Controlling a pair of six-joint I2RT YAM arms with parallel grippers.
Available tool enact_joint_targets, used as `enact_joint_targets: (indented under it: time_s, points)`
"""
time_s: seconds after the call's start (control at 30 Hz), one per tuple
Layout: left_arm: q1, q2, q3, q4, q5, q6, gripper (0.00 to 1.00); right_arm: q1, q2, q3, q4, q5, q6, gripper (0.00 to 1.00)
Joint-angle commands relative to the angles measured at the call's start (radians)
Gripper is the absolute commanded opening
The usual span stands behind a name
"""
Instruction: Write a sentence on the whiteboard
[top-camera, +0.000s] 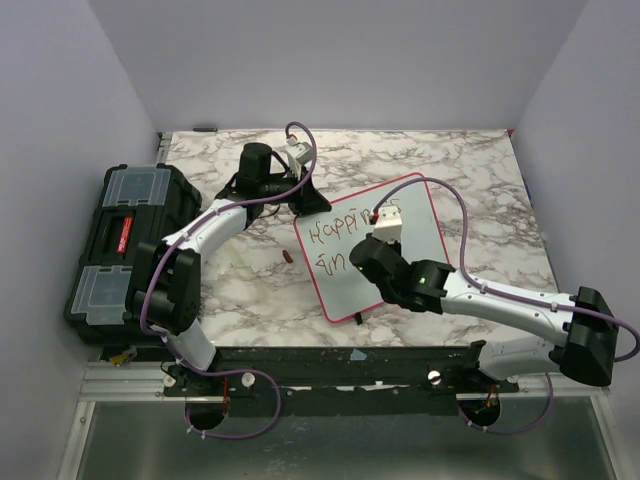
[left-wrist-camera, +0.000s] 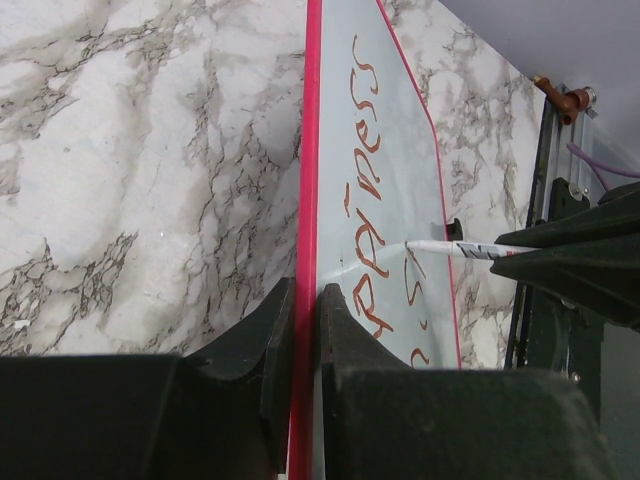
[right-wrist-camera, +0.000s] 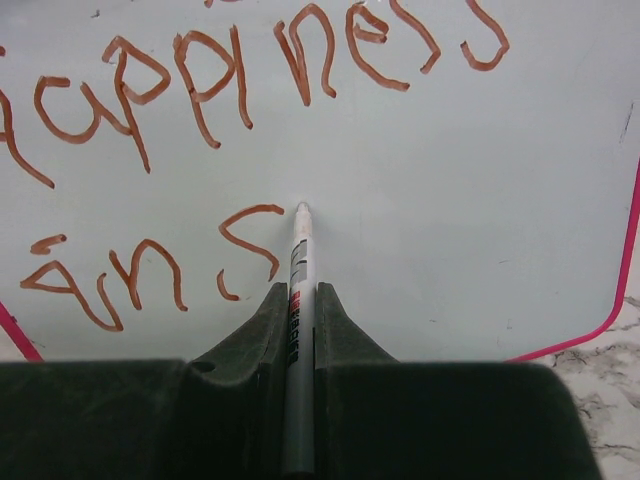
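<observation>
Right wrist: 1 whiteboard (right-wrist-camera: 450, 200), 1 marker (right-wrist-camera: 298, 290).

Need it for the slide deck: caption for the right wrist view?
Right gripper shut on the marker, tip on the whiteboard, the sentence reading "Happiness in S".

This looks like a robot lab, a small test booth. Plain pale purple-grey walls (top-camera: 330, 60) close in a white and grey marble-look tabletop (top-camera: 250, 290) on three sides. Two white and black robot arms, the left one (top-camera: 205, 232) and the right one (top-camera: 505, 302), are fixed to a silver metal rail (top-camera: 120, 380) at the near edge. Thin purple cables (top-camera: 298, 125) run along them. A black plastic toolbox with clear lids (top-camera: 125, 245) sits at the left side.
</observation>
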Motion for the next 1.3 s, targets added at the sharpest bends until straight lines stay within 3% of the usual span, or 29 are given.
enact_joint_targets:
  time_s: [0.0, 0.3, 0.73, 1.27]
  points:
    - [0.003, -0.003, 0.025, 0.044, -0.030, 0.059, 0.00, -0.020, 0.027, 0.035, 0.056, 0.045, -0.008, 0.01]
    - [0.003, -0.002, 0.026, 0.042, -0.028, 0.059, 0.00, -0.032, 0.035, 0.034, 0.066, 0.028, -0.015, 0.01]
    - [0.003, -0.003, 0.025, 0.042, -0.029, 0.059, 0.00, -0.032, -0.090, 0.035, 0.046, 0.041, -0.017, 0.01]
    - [0.003, -0.001, 0.026, 0.041, -0.031, 0.058, 0.00, -0.050, -0.053, -0.046, 0.044, 0.003, 0.020, 0.01]
